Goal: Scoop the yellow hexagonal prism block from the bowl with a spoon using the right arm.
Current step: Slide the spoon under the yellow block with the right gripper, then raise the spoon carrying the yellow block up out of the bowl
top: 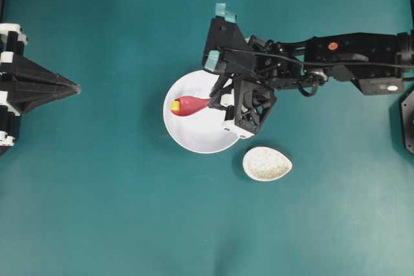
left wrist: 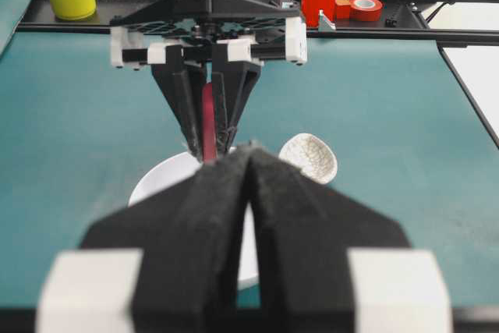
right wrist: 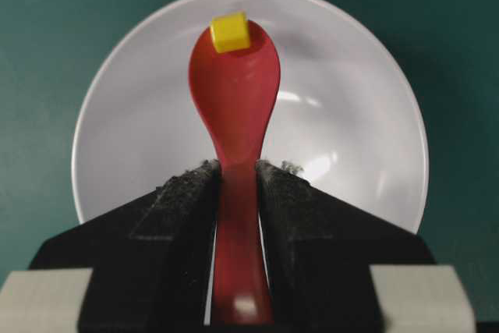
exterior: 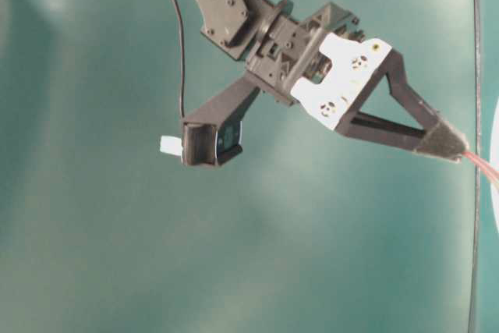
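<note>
Your right claw (right wrist: 236,181) is closed on the handle of the spoon (right wrist: 234,99), with one black padded finger (right wrist: 183,200) pressed against each side of the glossy red handle. In the right wrist view the scoop reaches out over the white bowl (right wrist: 132,130), and the yellow hexagonal prism block (right wrist: 231,32) sits at the far tip of the scoop, in contact with the spoon. In the overhead view the spoon (top: 191,105) lies across the left half of the bowl (top: 194,137), scoop pointing left, with the block (top: 175,105) at its left end and inside the bowl's rim. The right arm (top: 336,56) extends in from the right edge, teal tape showing on its upper parts, and part of its claw assembly overlaps the bowl's right rim. A small speckled egg-shaped dish (top: 267,163) rests on the green tabletop (top: 97,211) just beside the bowl, to its lower right. Your left claw (top: 72,86) is parked at the left edge, well apart from the bowl, with its fingers brought together to a point; the left wrist view shows the two pads (left wrist: 210,216) meeting at the tips with nothing between them. No brand, label or legible writing can be read on the spoon, bowl, block or dish in any view.
</note>
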Motion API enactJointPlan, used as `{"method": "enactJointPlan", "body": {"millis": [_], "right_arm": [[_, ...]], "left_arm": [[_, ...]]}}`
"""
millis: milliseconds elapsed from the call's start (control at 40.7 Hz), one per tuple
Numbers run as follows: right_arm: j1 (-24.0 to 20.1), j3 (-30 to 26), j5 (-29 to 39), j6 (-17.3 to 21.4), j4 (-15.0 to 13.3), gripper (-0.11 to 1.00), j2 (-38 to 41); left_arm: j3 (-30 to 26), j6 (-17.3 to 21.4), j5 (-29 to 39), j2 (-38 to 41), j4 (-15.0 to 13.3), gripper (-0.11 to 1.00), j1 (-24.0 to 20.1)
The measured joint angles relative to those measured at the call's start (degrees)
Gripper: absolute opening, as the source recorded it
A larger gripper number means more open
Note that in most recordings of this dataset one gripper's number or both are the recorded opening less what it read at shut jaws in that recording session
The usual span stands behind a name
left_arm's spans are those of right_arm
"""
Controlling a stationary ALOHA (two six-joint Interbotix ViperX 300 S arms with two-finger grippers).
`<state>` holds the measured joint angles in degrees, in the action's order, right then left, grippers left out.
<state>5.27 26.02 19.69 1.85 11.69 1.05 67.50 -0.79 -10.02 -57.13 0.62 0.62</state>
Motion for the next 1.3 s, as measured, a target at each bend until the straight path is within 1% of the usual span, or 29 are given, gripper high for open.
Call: {"method": "enactJointPlan", "body": {"millis": [123, 245, 442, 589, 785, 982, 1301], "right_arm": [[-0.4, 1.6, -3.1, 0.0, 0.0, 0.23, -1.0], [-1.1, 3.7, -8.0, -0.1, 0.0, 0.23, -2.5], [-2.1, 8.4, -20.0, -0.3, 0.0, 0.23, -6.0], [-2.6, 12.3, -27.6, -0.3, -0.2, 0.23, -9.3], [-2.7, 16.6, -34.8, -0.4, -0.5, 0.23, -13.9], [-2.6, 17.5, -35.8, -0.2, -0.5, 0.23, -15.5], [-2.7, 17.4, -31.6, 0.1, -0.5, 0.23, -15.6]], "left_arm": [[0.0, 0.0, 0.0, 0.1, -0.1, -0.01, 0.0], [0.0, 0.0, 0.0, 0.0, -0.1, -0.01, 0.0], [0.0, 0.0, -0.1, 0.0, -0.1, -0.01, 0.0], [0.0, 0.0, 0.0, 0.0, -0.1, -0.01, 0.0], [0.0, 0.0, 0.0, 0.1, 0.0, -0.01, 0.0], [0.1, 0.0, 0.0, 0.0, -0.1, -0.01, 0.0], [0.0, 0.4, 0.0, 0.0, 0.0, -0.01, 0.0]]}}
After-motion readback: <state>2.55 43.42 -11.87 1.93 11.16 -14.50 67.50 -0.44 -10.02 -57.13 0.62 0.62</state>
